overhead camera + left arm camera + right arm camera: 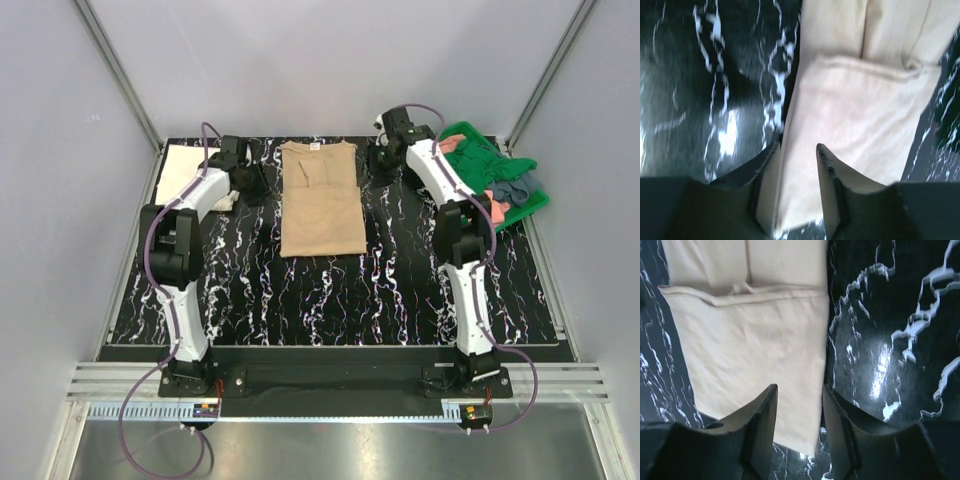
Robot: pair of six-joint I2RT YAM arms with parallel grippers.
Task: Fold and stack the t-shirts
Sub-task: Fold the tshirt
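Left gripper (797, 147): jaws apart over left near-end edge of tan t-shirt (321, 200). Right gripper (800, 389): jaws apart over its opposite edge. Shirt flat on counter (400, 280), sleeves tucked. Recommended: pinch both corners together, fold level toward collar.

Middle t-shirt (321, 205) lies between left t-shirt (185, 160) and tray (540, 202).

**No legible writing in any view**

No text, brand, number or sign can be read. The small tab at the collar of the tan t-shirt (742, 287) shows no print that can be made out. The little circuit boards (207, 408) at the near edge of the desk (400, 290) are too small to read.
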